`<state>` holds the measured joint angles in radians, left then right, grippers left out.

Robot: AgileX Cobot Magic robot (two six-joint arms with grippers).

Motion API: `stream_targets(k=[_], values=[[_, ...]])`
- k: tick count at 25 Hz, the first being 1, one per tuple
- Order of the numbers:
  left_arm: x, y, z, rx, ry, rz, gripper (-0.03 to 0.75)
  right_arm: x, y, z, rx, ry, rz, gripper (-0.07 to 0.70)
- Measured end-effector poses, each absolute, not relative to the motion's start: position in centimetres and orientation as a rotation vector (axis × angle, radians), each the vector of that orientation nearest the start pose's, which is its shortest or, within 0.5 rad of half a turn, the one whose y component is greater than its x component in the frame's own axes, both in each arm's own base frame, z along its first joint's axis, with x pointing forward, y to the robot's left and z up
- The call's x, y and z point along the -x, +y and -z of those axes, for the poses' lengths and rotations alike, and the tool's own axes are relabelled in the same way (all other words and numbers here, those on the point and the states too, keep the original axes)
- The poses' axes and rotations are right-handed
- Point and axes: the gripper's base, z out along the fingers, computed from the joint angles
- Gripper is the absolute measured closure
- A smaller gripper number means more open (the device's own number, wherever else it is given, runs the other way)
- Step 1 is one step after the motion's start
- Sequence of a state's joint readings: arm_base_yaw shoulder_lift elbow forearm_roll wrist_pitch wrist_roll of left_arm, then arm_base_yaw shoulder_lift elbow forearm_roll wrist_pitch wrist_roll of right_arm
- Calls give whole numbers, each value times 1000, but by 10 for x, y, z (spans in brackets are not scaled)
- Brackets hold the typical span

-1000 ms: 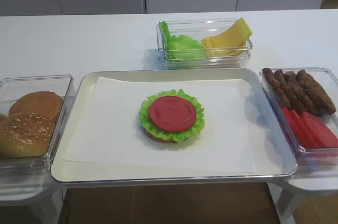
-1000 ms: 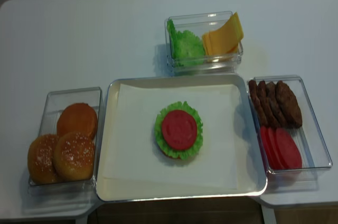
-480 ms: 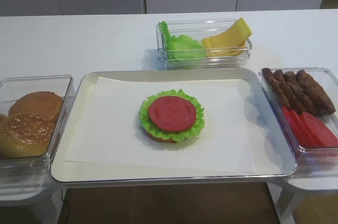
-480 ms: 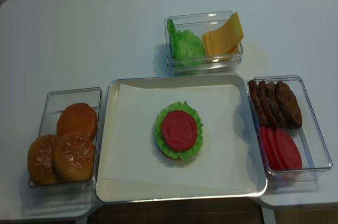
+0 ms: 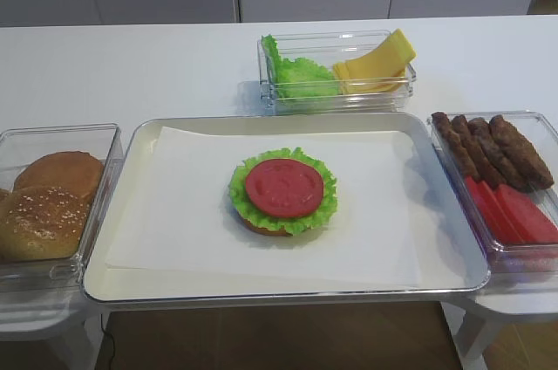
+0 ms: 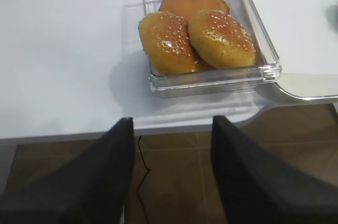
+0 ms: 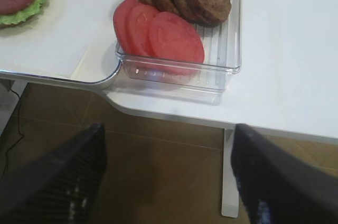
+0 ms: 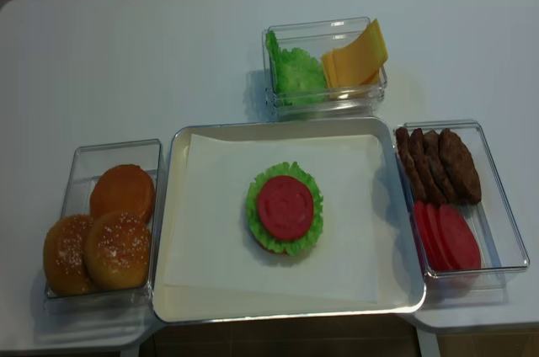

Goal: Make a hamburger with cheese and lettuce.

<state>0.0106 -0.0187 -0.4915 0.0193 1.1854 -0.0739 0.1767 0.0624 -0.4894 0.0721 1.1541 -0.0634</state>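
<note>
Nothing has moved; both our grippers, right gripper point(image 7: 166, 182) and left gripper point(image 6: 171, 174), are hovering off the table edge, jaws apart, arms unseen. The hamburger point(image 5: 283, 191) is sitting at tray point(image 5: 131, 287) centre, cheese point(image 5: 377, 69) at twelve o'clock.

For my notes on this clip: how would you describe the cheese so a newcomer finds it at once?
Look behind the metal tray to the clear container at the table's far side. The cheese leans in its right half: thin, glossy, pale yellow squares, unlike the ruffled green lettuce beside them.
</note>
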Motion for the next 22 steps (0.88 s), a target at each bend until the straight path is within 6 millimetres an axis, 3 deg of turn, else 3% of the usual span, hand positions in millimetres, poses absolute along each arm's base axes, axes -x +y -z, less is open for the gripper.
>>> stream_targets(k=[8,22], values=[[12,1,-265,94,2155,13,357,11,4,-267,261,2119,-153,57],[12,1,-265,94,2155,13,357,11,5,-267,146,2125,-89,58]])
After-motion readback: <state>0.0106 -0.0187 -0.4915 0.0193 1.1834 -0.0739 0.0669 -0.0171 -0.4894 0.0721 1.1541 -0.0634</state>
